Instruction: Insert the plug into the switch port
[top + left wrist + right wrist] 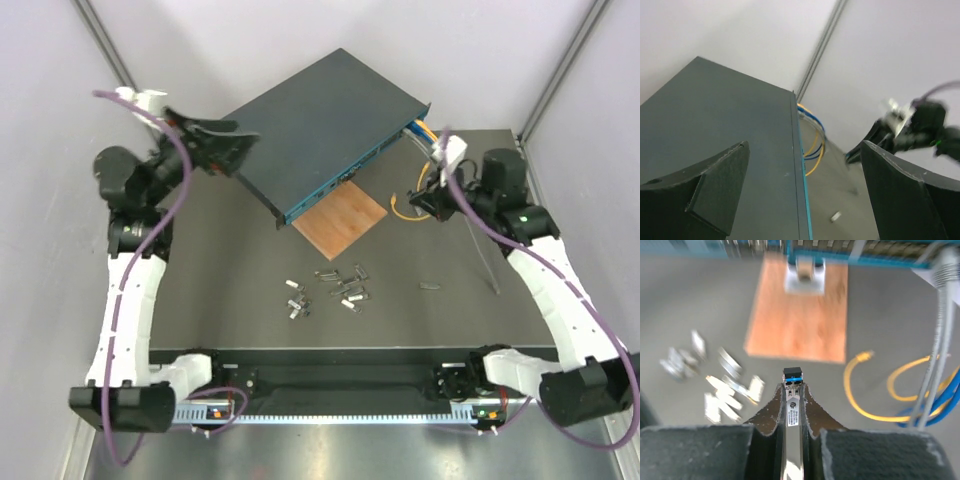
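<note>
The switch (320,125) is a flat dark blue-grey box with a narrow teal front face (350,172), set at an angle at the back of the table. My left gripper (222,145) is open at its left corner; in the left wrist view (805,195) its jaws stand wide on either side of the switch's top and front edge (803,165). My right gripper (425,203) is shut on the plug (793,390), a thin metal module with a black and blue tip. It points at the teal face (840,255) from some way off.
A thin brown board (340,218) lies in front of the switch. Several loose metal modules (335,288) lie in the middle of the table. Yellow and blue cables (420,150) hang from the switch's right end and loop on the table (900,395).
</note>
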